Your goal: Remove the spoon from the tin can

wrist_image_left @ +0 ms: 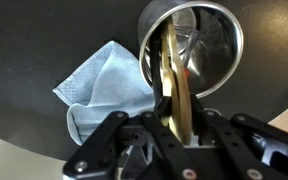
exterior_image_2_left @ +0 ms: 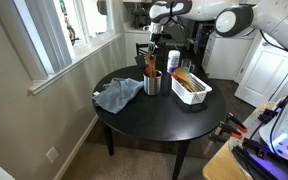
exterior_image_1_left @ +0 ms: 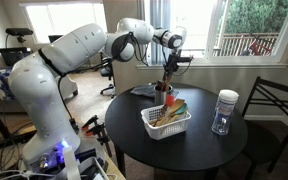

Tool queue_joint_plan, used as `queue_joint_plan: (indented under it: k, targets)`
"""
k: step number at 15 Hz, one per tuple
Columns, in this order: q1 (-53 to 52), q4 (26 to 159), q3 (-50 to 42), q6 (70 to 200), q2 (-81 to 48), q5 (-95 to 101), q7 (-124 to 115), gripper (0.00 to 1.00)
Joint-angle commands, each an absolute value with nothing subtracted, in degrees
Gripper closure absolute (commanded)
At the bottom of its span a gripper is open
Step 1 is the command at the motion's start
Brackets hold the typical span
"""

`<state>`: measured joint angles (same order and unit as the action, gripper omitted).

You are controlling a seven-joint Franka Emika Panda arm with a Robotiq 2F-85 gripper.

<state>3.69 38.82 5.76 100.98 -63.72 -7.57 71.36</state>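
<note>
The gripper point(wrist_image_left: 174, 128) pinches the wooden spoon point(wrist_image_left: 171, 80) high on its handle. The spoon's bowl end sits inside the tin can point(wrist_image_left: 222, 40), with a blue cloth point(wrist_image_left: 102, 85) at the can's 9 o'clock. A tilted pull could lever the spoon against the rim and tip the light can. The slim handle could also slip between the fingers.

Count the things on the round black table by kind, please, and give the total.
Tin can: 1
Wooden utensils: 2
White basket: 1 (its contents are too small to count)
White-lidded canister: 1
Clear glass: 1
Blue cloth: 1
Total: 7
</note>
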Motion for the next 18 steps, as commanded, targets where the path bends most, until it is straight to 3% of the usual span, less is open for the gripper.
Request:
queue_joint_plan:
  k: [1, 8, 18]
  targets:
    - [2.2, 38.5, 3.7, 97.2, -60.3, -5.5, 68.0, 0.90]
    - [-0.1, 34.7, 1.0, 88.3, -56.3, -4.5, 62.3, 0.90]
    - [-1.2, 30.4, -1.7, 85.8, -53.8, -4.7, 59.1, 0.91]
